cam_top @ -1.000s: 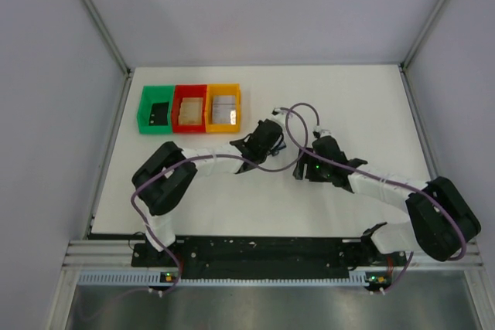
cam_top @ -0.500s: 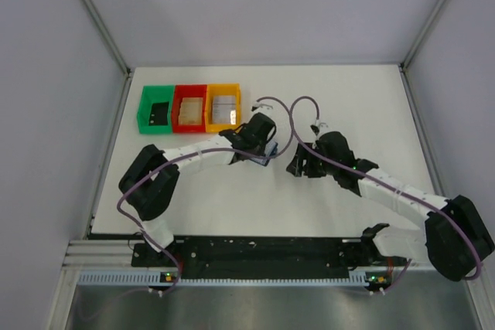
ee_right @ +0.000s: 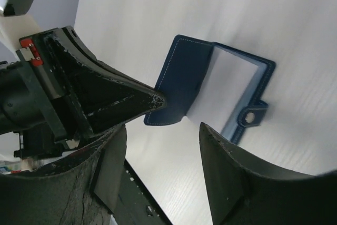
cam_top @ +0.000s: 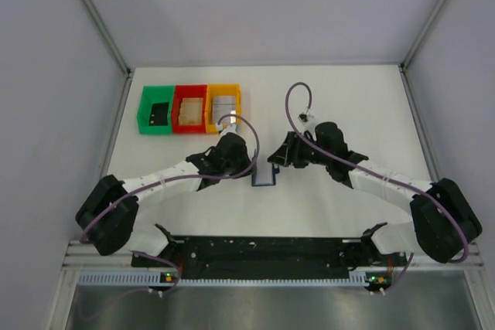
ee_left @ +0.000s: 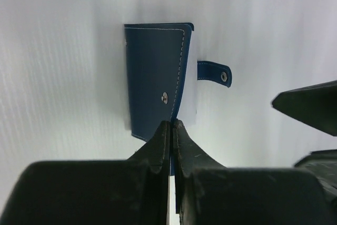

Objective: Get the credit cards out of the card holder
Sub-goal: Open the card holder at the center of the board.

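Step in hand: spreading the holder [ee_left: 155, 77] for access. It sits half-open on the desk [cam_top: 348, 98], between my arms. My left tool [ee_left: 171, 130] is pinched together on the cover's near edge. My right tool [ee_right: 160, 130] hovers fingers apart, facing a pale card [ee_right: 226, 85] inside. Next, I judge: right tool nips the card's free edge and slides it out against the left's hold

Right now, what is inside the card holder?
The card holder stands part open; a pale card face shows between its flaps. The flap pinched by the left tool is lifted aside, but more cards cannot be counted.
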Robot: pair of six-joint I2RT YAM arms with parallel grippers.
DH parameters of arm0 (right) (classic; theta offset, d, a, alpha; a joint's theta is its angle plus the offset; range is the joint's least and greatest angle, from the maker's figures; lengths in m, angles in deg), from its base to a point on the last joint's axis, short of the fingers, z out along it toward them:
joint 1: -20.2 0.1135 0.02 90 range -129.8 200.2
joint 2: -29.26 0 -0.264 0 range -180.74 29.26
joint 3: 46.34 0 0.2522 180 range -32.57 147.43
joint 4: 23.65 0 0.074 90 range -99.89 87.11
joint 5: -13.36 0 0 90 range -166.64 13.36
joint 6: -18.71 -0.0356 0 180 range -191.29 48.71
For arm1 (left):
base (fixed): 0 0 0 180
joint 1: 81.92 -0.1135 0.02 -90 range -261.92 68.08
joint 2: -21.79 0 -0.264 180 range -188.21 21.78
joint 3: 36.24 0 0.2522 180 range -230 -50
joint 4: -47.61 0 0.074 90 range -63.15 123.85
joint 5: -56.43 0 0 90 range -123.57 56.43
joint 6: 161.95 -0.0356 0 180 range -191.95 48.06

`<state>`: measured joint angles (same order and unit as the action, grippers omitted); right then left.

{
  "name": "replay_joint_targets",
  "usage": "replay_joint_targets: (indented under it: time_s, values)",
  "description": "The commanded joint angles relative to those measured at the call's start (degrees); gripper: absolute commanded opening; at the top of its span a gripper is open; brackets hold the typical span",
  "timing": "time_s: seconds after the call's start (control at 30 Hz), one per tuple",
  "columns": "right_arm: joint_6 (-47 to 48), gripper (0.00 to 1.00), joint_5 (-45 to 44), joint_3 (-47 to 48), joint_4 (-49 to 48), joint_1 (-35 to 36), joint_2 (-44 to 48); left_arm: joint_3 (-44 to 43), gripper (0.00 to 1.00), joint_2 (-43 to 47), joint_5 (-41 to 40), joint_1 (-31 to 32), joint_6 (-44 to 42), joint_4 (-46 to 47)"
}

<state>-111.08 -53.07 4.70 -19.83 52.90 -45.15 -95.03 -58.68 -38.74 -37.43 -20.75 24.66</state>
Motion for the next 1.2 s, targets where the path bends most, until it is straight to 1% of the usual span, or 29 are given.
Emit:
replay_joint_targets:
  time_s: [0.0,0.13,0.3,0.4,0.53,0.67,0.83,0.93,1.03,1.13,1.17]
  values:
    - [-2.40,0.56,3.15,2.19,-5.71,1.21,-3.10,0.47,0.00,3.73,1.48,-0.10,4.96,4.97]
    - [-3.45,0.52,1.92,2.10,-6.41,1.39,-7.23,3.45,0.00,6.89,-1.94,-0.45,5.66,4.36]
    - [-3.28,0.51,-3.70,1.22,-2.90,1.39,-8.56,11.27,0.00,7.78,-3.62,-1.69,6.98,6.55]
    - [-2.84,0.51,-3.80,0.69,-3.95,1.39,-9.25,14.79,0.00,6.12,-3.45,-2.39,7.86,8.30]
    - [-3.27,0.50,-1.43,1.22,-5.97,1.48,-12.07,18.49,0.00,4.53,-1.42,-3.09,9.70,12.35]
    - [-3.27,0.49,-2.39,1.66,-5.88,1.39,-13.83,19.20,0.00,4.53,-2.12,-3.36,9.27,12.01]
    - [-3.89,0.47,-0.64,1.13,-7.82,1.39,-14.36,17.71,0.00,2.78,-3.36,-3.44,7.16,9.90]
    - [-3.37,0.42,-1.51,1.22,-6.94,1.39,-14.36,17.26,0.02,1.45,-3.18,-3.44,6.90,9.98]
    - [-2.58,0.33,-1.34,1.31,-6.68,1.39,-14.71,17.44,0.03,1.01,-2.92,-3.44,6.98,10.42]
    - [-2.40,0.30,-0.55,1.31,-6.94,1.39,-14.88,17.44,0.03,0.93,-2.65,-3.36,6.90,10.60]
    - [-2.40,0.28,-0.37,1.31,-7.03,1.39,-14.97,17.53,0.03,0.84,-2.65,-3.44,6.90,10.77]
